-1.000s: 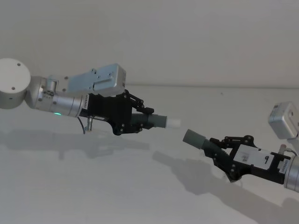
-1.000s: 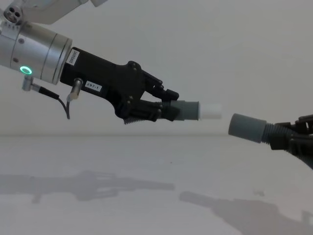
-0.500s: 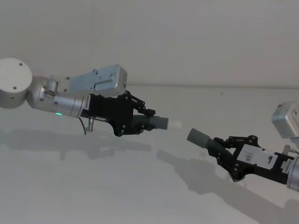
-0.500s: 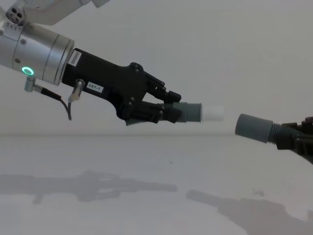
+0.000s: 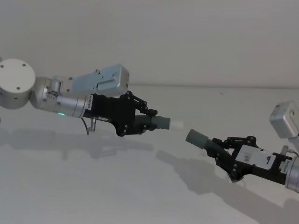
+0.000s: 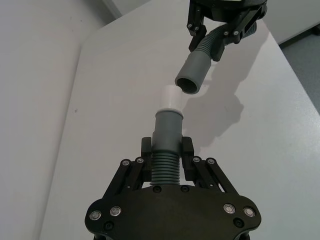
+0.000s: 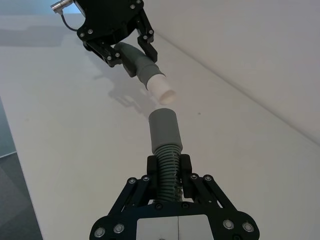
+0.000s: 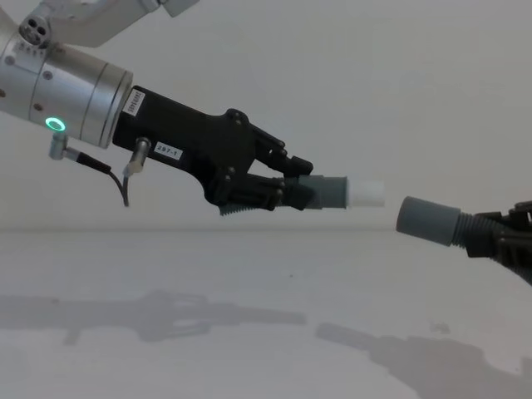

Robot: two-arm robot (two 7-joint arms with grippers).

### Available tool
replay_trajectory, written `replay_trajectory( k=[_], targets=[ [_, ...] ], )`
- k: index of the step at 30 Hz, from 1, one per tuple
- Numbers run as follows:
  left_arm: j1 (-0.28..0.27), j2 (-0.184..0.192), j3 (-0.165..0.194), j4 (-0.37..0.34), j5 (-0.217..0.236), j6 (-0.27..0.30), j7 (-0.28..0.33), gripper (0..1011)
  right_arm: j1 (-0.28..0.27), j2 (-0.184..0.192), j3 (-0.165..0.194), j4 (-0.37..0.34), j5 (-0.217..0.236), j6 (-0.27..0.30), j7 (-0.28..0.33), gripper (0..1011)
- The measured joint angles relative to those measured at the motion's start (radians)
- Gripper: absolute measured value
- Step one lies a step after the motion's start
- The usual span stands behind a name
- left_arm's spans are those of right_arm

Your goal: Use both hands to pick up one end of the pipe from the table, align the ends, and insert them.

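Gripping ribbed flexible sections: left pincer [image 5: 148, 122] holds white-tipped grey pipe [image 5: 163, 123] centre frame; right pincer [image 5: 216, 148] holds grey socket pipe [image 5: 196, 138] lower right. Light, bendy; collars stiff.

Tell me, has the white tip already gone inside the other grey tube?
No: in the chest view the white tip and the grey socket are apart, with bare wall showing between them.

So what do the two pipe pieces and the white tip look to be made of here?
Both pipe pieces, in the left gripper and the right gripper, look like matt grey plastic or rubber: ribbed hose behind smooth collars. The white tip looks like smooth hard plastic, though rubber can't be ruled out.
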Motion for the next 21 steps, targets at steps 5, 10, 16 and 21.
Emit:
replay_trajectory(
  k=[5, 10, 16, 21],
  targets=[
    [-0.001, -0.003, 0.004, 0.004, -0.003, 0.000, 0.003, 333, 0.005, 0.001, -0.007, 0.005, 0.001, -0.003, 0.000, 265],
    [-0.003, -0.004, 0.008, 0.005, -0.006, 0.001, 0.005, 333, 0.009, 0.003, -0.013, 0.010, 0.003, -0.008, 0.000, 265],
    [-0.005, -0.004, 0.015, 0.005, -0.009, 0.005, 0.008, 333, 0.013, 0.004, -0.019, 0.016, 0.007, -0.016, -0.001, 265],
    [-0.007, -0.003, 0.019, 0.004, -0.010, 0.008, 0.010, 333, 0.015, 0.007, -0.022, 0.020, 0.010, -0.021, -0.002, 264]
  ],
)
